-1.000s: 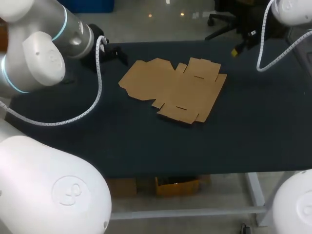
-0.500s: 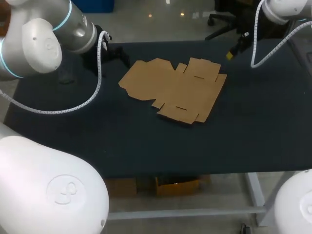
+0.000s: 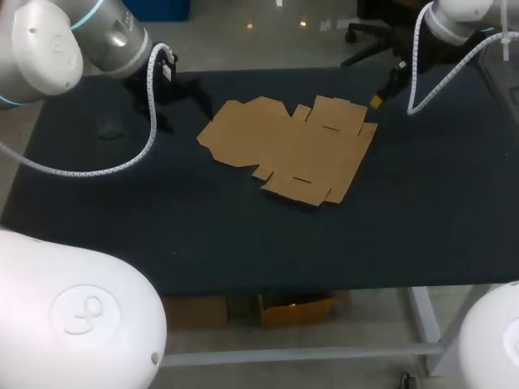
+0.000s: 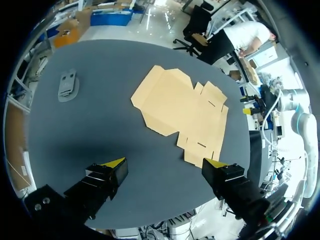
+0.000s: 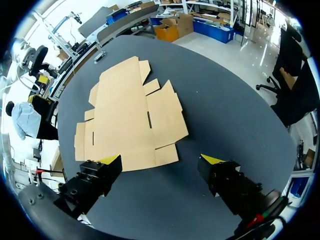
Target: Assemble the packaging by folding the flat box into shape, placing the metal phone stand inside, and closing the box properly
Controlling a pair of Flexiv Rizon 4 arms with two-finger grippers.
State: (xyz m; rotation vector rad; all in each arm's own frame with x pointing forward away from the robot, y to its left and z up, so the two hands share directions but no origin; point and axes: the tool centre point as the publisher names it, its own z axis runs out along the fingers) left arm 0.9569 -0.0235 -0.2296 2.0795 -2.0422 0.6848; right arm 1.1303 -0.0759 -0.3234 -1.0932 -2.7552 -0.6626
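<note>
The flat brown cardboard box [image 3: 293,151] lies unfolded in the middle of the dark table; it also shows ahead of each gripper, the box [image 4: 182,107] and the box [image 5: 127,117]. The grey metal phone stand [image 3: 109,126] lies flat at the table's left, seen as the stand [image 4: 67,85] far ahead of my left gripper. My left gripper [image 4: 164,164] hovers open and empty above the table, left of the box's far left corner in the head view [image 3: 174,97]. My right gripper [image 5: 160,160] is open and empty too, hanging by the box's far right corner [image 3: 388,87].
The dark table [image 3: 243,243] has bare surface in front of the box and to its right. White cables [image 3: 122,166] loop down from both arms over the table's back corners.
The right gripper has come in leftward towards the box's far right corner. The left arm has moved only slightly at the far left. The box and the stand have not moved.
</note>
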